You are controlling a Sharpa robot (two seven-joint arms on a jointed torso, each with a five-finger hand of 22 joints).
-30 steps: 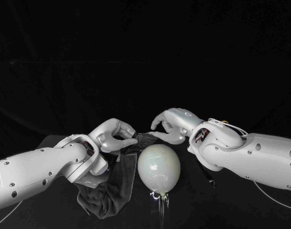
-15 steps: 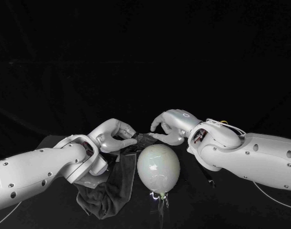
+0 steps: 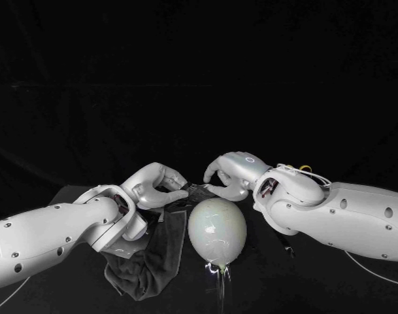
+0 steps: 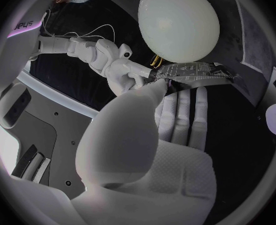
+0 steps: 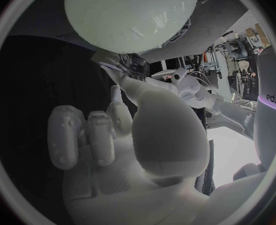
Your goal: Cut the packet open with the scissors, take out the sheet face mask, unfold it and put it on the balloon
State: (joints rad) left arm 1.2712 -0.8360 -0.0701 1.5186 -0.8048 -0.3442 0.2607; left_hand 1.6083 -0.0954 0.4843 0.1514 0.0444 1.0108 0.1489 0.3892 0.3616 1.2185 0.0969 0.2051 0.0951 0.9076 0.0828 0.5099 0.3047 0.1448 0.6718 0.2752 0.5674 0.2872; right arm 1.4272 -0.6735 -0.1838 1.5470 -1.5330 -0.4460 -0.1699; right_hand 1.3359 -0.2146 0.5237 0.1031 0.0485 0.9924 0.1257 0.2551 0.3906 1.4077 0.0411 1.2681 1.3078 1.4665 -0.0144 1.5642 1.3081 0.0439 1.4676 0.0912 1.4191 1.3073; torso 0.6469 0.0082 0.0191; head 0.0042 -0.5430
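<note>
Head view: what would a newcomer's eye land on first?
The pale balloon, bright against the dark, sits low in the middle of the view. Just behind it the left hand and right hand meet, the fingers of both pinching the top edge of a dark sheet. A separate grey cloth lies beside the balloon, on the left hand's side.
</note>
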